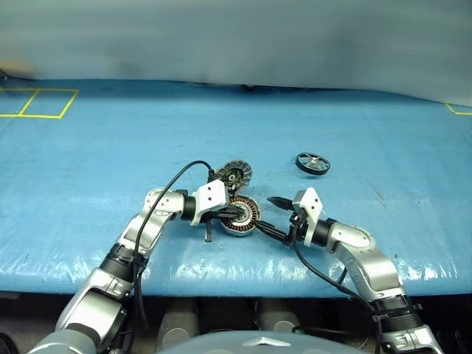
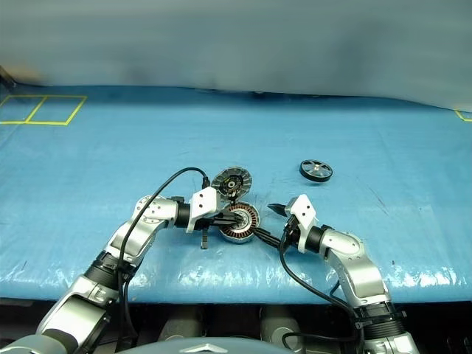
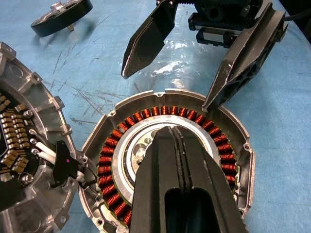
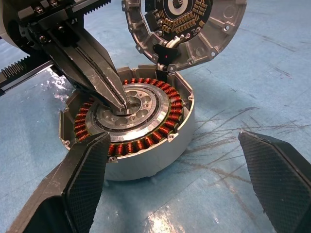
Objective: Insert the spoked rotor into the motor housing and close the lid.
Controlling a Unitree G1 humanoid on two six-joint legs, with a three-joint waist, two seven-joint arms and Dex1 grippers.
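Blue table (image 1: 88,147). Motor housing (image 4: 146,155) near front edge, lid (image 4: 194,24) hinged open, tilted up behind it. L gripper (image 4: 120,108) fingers pressed together, tips on housing's silver centre. R gripper (image 1: 276,217) fingers wide apart, one finger (image 4: 82,179) touching housing's rim. Spoked rotor (image 1: 313,163) lies on table, well apart, far-right of housing.

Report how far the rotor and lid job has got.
Done: the hinged grey lid stands open beside the round copper-wound motor housing. In hand: the shut left gripper presses on its silver centre; the open right gripper waits alongside. Left: the dark-rimmed spoked rotor lies apart on the blue table, uninserted; closing follows.
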